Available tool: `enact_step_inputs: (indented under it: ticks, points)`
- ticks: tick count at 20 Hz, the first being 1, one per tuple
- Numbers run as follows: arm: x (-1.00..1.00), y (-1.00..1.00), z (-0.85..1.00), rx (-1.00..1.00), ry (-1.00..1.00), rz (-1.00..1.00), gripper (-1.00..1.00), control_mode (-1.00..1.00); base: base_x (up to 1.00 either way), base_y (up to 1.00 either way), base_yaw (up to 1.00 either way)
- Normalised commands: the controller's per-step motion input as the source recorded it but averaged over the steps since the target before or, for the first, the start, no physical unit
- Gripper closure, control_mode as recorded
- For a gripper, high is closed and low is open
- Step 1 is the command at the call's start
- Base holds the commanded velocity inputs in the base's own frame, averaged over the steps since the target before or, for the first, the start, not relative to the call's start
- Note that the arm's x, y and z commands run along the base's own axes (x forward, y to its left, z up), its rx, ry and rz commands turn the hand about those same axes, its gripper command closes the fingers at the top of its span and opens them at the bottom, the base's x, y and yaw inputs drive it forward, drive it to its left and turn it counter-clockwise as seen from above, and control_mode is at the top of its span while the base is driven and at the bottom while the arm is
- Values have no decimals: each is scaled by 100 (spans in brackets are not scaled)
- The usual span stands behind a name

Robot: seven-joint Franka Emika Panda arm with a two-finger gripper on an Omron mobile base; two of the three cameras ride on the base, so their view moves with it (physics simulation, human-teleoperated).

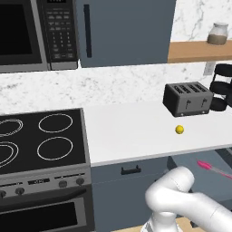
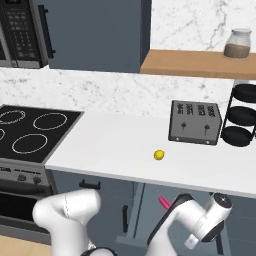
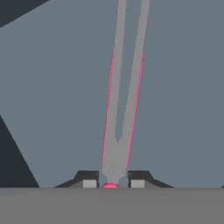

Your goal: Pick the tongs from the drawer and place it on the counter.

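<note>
On the far left there's the black stovetop [image 1: 41, 138], then the white counter [image 1: 131, 131] stretching right with a small yellow ball [image 1: 180, 129] and a dark toaster [image 1: 187, 98] behind it. Below the counter edge on the right, the blue-grey drawer [image 1: 195, 174] is pulled out and the pink tongs [image 1: 213, 168] poke up out of it at a slant. From the hand view the tool [image 3: 113, 183] is narrowed right down on the tongs' rounded end, fingertips [image 3: 89, 183] snug on both sides, with the two arms of the tongs running away over the plain drawer floor.
</note>
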Motion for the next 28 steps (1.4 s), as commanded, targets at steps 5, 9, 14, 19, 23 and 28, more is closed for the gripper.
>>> enact_step_inputs:
  ticks: [5,9,14,19,23,28]
  points:
    - [0,15,100,1,-19,24,100,-100,0,0,0]
    - [21,23,100,6,-26,17,100,-100,0,0,0]
    - [84,70,51,5,-24,6,100,-100,0,0,0]
    - [100,100,15,0,-15,1,100,-100,0,0,0]
    - [90,91,2,0,-6,0,100,-100,0,0,0]
    - [87,80,0,0,4,1,100,-100,0,0,0]
